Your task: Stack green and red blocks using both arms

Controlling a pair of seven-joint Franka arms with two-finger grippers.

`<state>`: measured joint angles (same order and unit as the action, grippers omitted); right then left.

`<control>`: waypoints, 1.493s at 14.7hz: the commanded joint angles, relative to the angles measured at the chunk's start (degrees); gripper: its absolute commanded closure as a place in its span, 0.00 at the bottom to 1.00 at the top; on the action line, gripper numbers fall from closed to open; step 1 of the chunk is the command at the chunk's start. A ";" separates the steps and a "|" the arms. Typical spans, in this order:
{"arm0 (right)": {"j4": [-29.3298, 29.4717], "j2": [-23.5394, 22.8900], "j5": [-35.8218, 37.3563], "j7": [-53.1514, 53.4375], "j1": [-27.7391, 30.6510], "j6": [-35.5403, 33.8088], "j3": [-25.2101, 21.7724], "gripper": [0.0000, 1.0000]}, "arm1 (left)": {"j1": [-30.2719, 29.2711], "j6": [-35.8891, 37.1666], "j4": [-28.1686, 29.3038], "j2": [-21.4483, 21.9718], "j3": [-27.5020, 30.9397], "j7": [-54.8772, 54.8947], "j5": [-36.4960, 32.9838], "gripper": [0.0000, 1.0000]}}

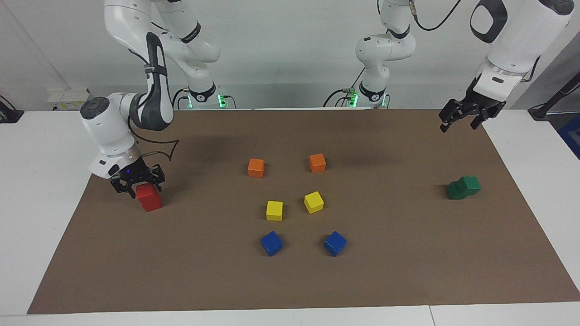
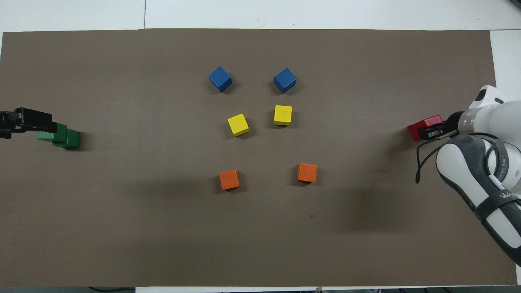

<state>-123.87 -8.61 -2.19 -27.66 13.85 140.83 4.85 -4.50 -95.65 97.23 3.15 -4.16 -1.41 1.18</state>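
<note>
1. The left hand (image 1: pixel 462 120) hangs in the air over the brown mat (image 1: pixel 408 271) at the left arm's end, about midway between the robots' edge and the far edge. Its fingers are spread wide and hold nothing.
2. Two orange cubes (image 1: pixel 256 167) sit side by side in the middle of the mat. They are the nearest to the robots of the middle group.
3. The red blocks (image 1: pixel 149 201) stand at the right arm's end of the mat, just inside its edge, a little farther from the robots than the orange cubes. They look like one set on top of the other.
4. The right hand (image 1: pixel 137 183) is down at the top of the red blocks. It cannot be told whether it clamps the upper block or is spread clear of it.
5. The green blocks (image 1: pixel 463 187) lie at the left arm's end of the mat, about level with the red ones. The two touch and sit skewed to each other. It cannot be told whether one rests fully on the other.
6. Two yellow cubes (image 1: pixel 274 210) come next in the middle, apart from each other.
7. Two blue cubes (image 1: pixel 271 243) lie farthest from the robots.
8. The six middle cubes lie between the red and green blocks, well apart from both.
9. The white worktop (image 1: pixel 41 181) shows around the mat.
</note>
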 commanded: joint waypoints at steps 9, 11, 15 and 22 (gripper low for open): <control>11.53 6.12 -1.50 14.86 -2.94 -20.28 1.83 0.00 | 0.55 -0.59 0.60 1.15 0.38 0.17 -1.09 0.00; 14.96 11.57 -1.41 24.53 -7.32 -29.77 1.74 0.00 | 0.55 -0.42 0.42 1.15 0.47 0.44 -1.09 0.00; 19.09 19.49 -1.06 34.68 -12.87 -42.54 1.83 0.00 | 0.63 -0.24 -0.36 1.15 0.47 0.35 -1.09 0.00; 32.97 10.92 0.95 31.36 -11.30 -49.06 0.86 0.05 | 0.72 -0.06 -0.63 1.15 0.47 0.35 -1.09 0.00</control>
<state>-97.99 9.19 -2.27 5.74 1.42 94.28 5.52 -4.50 -95.67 96.58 3.67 -4.10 -1.40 1.18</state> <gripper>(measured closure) 0.004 0.000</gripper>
